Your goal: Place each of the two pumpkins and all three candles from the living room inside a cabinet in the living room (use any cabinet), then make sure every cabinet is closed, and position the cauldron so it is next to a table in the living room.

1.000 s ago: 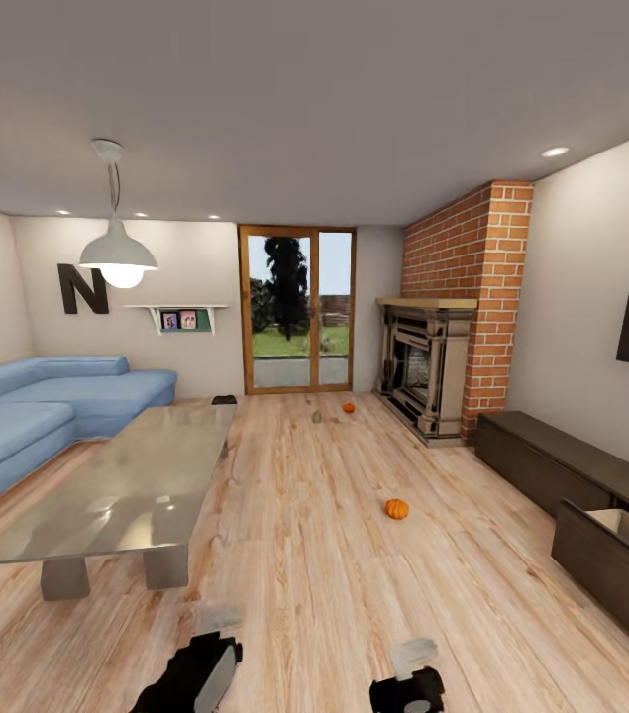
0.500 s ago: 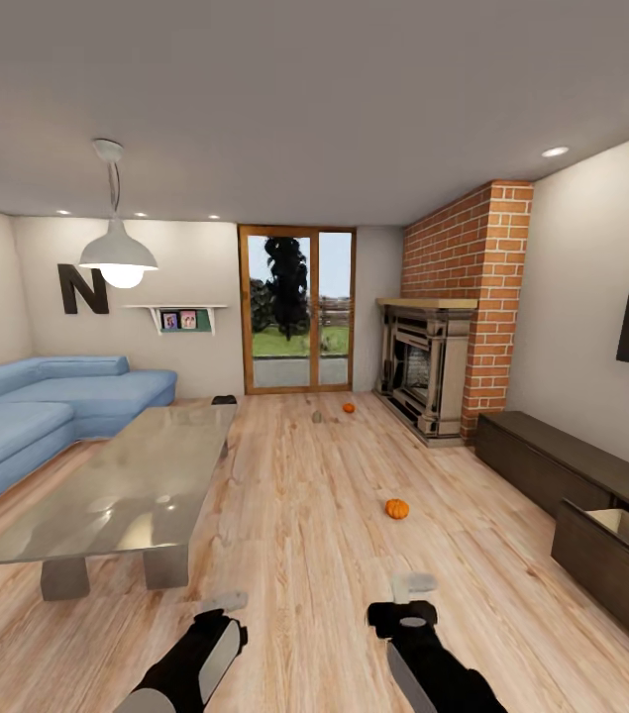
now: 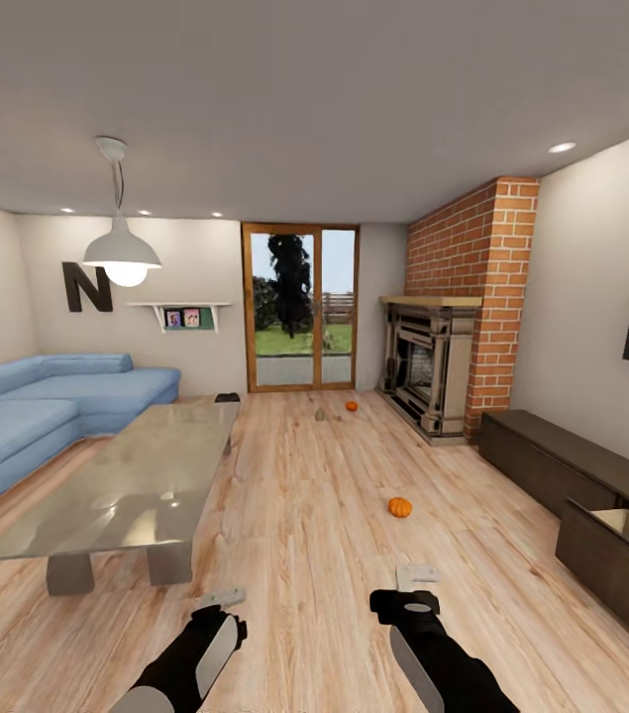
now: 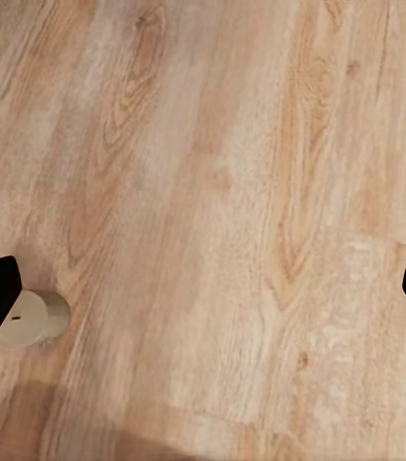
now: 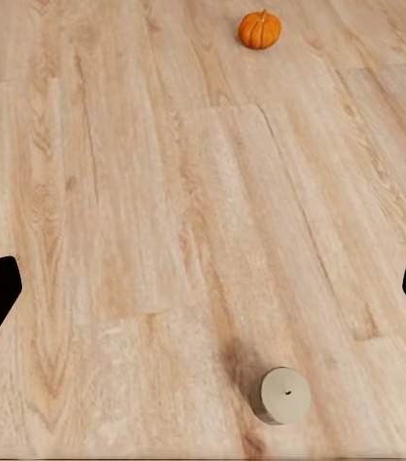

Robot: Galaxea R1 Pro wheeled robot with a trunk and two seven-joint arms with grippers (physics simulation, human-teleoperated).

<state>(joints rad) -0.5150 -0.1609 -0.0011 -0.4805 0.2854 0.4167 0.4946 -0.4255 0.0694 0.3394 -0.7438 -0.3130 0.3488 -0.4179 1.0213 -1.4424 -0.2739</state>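
Right wrist view is showing a candle (image 5: 281,395) standing near a pumpkin (image 5: 259,29); left wrist view, another candle (image 4: 32,318). Both fingers are spread, released.

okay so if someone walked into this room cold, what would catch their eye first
Probably the bright orange pumpkin alone on the bare wood floor, mid-room, with a second pumpkin farther off near the glass door. Next, the red-brick fireplace at the right and the blue sofa at the left. Low at the right, the dark cabinet has one drawer standing open.
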